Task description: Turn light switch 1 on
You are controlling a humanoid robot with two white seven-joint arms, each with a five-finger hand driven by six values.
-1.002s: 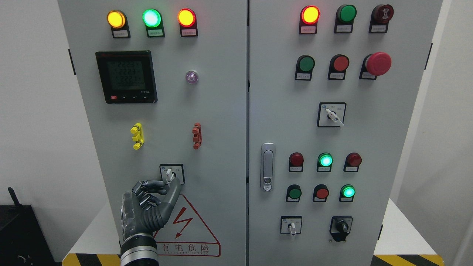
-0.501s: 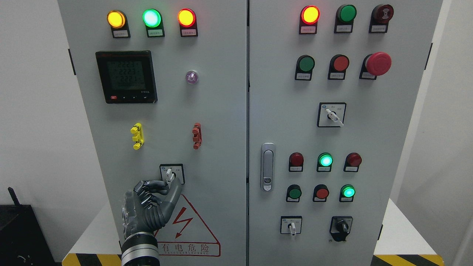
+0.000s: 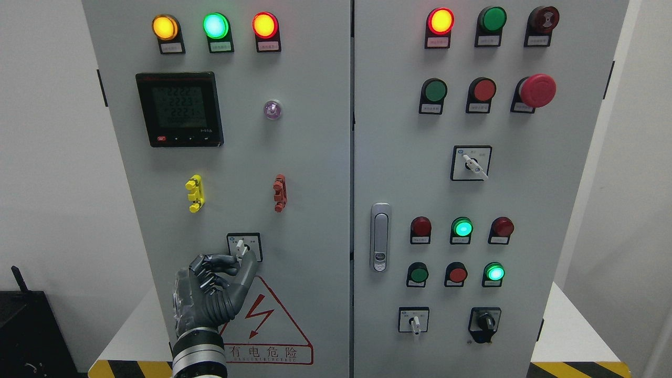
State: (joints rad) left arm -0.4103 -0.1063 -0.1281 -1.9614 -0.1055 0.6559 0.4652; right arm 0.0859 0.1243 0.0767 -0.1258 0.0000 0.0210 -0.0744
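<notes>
A small rotary switch (image 3: 240,245) with a white lever sits on a square black-edged plate low on the left cabinet door. The lever points nearly straight up. My left hand (image 3: 242,259), dark grey with a metal wrist cuff, reaches up from the bottom edge just below it. The thumb and the curled index finger meet at the lever's lower end and pinch it. The other fingers (image 3: 207,281) are folded into the palm. My right hand is not in view.
Above the switch are a yellow clip (image 3: 194,192), a red clip (image 3: 280,192), a digital meter (image 3: 180,109) and three lit lamps. A red warning triangle (image 3: 262,325) lies below. The right door carries a handle (image 3: 380,236), buttons, lamps and more rotary switches.
My left hand has shifted only a few pixels around the switch. The lever's angle looks the same.
</notes>
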